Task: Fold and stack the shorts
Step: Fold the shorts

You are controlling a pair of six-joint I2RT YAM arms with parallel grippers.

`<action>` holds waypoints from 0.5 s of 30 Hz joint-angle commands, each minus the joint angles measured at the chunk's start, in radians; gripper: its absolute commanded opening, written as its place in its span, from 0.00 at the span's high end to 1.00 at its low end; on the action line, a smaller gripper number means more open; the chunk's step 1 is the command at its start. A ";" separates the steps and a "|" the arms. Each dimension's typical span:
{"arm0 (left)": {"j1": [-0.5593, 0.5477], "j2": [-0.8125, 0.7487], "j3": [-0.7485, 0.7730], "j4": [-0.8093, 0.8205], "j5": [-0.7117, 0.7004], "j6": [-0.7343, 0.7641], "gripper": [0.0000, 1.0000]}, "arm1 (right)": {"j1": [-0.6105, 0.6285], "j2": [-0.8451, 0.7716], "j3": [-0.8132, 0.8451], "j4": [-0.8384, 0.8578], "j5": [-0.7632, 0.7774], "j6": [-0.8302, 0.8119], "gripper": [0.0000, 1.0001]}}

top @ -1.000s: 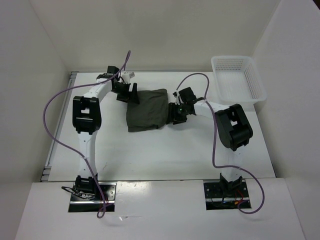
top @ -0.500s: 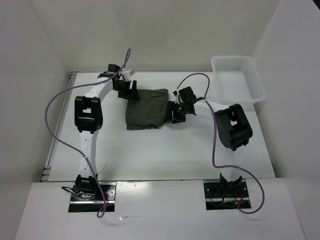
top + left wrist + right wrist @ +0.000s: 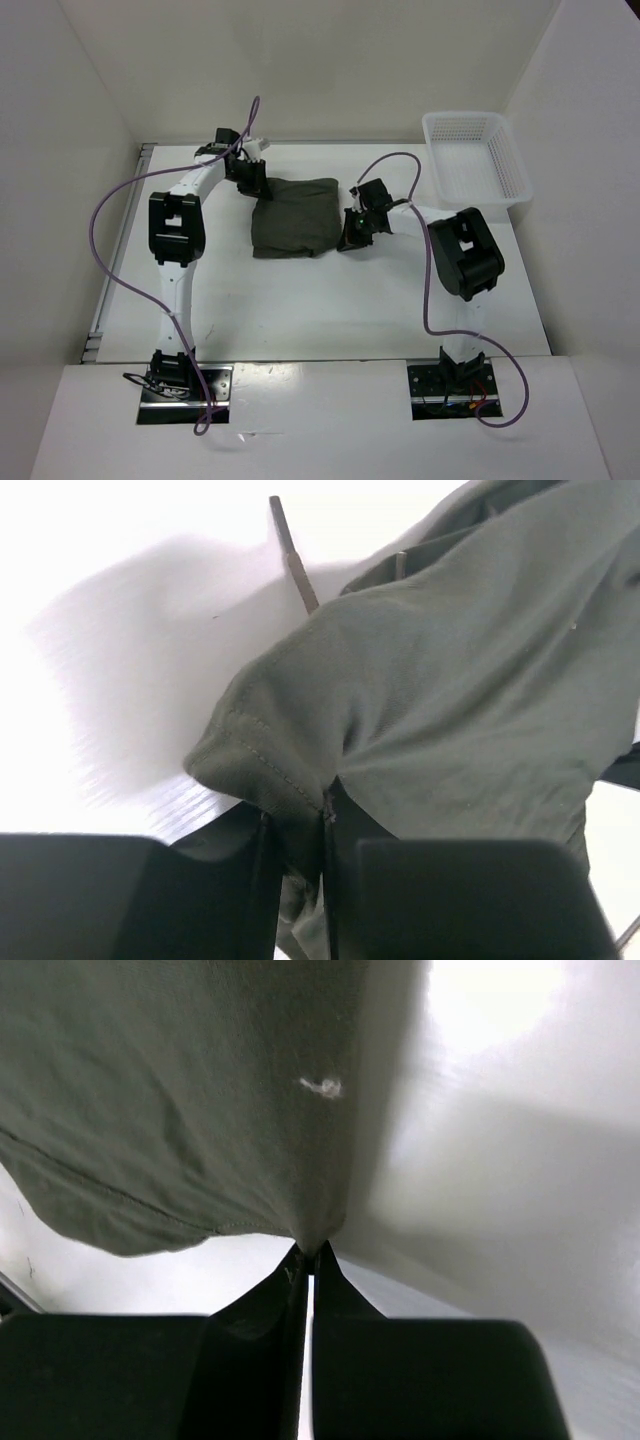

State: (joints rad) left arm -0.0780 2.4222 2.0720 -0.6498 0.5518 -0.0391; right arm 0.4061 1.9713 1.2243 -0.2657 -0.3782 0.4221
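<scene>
The shorts [image 3: 293,217] are a single pair, dark olive green, made of soft matte cloth. They lie folded into a roughly rectangular bundle on the white table [image 3: 300,300], near the far-middle of the surface and between the two arms. The top surface is mostly smooth with a few soft creases. In the left wrist view the shorts [image 3: 450,680] show a stitched hem at a rounded corner, and a thin dark strip [image 3: 290,555] sticks out from under the cloth onto the table. In the right wrist view the shorts [image 3: 180,1090] hang as a broad sheet with a seamed edge and carry one small white fleck [image 3: 322,1086].

The left gripper [image 3: 250,180] sits at the far-left corner of the bundle. Seen from its own camera, the left gripper [image 3: 295,830] has its fingers closed on a fold of the cloth. The right gripper [image 3: 350,232] is at the right edge. In its own view the right gripper [image 3: 308,1260] has its fingers pressed together, pinching the hem at their tips.

There are two arms, each trailing one purple cable [image 3: 110,230]. One white mesh basket [image 3: 520,180] stands at the far right corner, well apart from the shorts.
</scene>
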 commanded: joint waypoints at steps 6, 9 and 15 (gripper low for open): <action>0.007 0.028 -0.023 0.024 0.022 -0.008 0.71 | -0.003 -0.166 -0.200 -0.012 -0.043 -0.017 1.00; 0.007 0.028 -0.032 0.024 0.022 -0.008 0.69 | -0.003 -0.175 -0.200 -0.021 -0.044 -0.029 1.00; 0.007 0.008 -0.072 0.024 0.022 -0.008 0.56 | -0.003 -0.164 -0.165 -0.030 -0.021 -0.049 0.76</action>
State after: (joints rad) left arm -0.0875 2.4222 2.0335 -0.6411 0.6041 -0.0536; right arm 0.4061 1.8408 1.0451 -0.2424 -0.4149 0.4042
